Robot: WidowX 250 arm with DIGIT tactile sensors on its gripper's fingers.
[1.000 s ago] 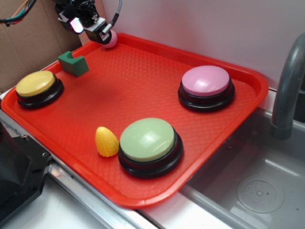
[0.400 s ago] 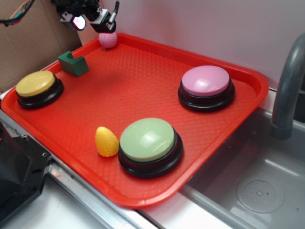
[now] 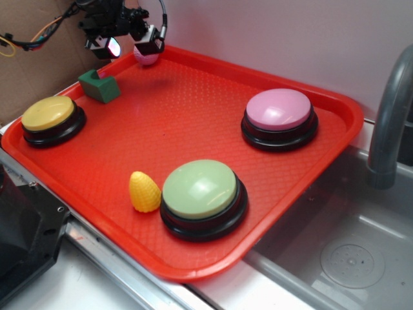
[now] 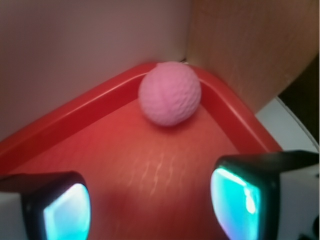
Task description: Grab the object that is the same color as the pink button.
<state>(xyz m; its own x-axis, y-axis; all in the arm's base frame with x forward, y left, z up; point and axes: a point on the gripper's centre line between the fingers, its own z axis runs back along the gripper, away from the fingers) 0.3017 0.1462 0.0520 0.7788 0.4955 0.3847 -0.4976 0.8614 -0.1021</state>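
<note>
The fingers stand spread apart with nothing between them — in the wrist view one glowing pad sits at the lower left, the other at the lower right, and bare red tray floor shows in the gap. The gripper hangs over the far left corner of the tray, above the tray floor, pointing mostly down at a slight tilt.

The pink ball lies ahead of the fingers, tucked into that corner and touching or nearly touching the raised rim. It is apart from both pads and roughly on the centre line between them, a little toward the right one. Being round, it has no long axis to line up with.

It matches the pink button, which sits well apart on the right side of the tray. By my judgement the grasp is not yet made — the fingers must go forward and down around the ball, and the rim just behind it leaves little room.
</note>
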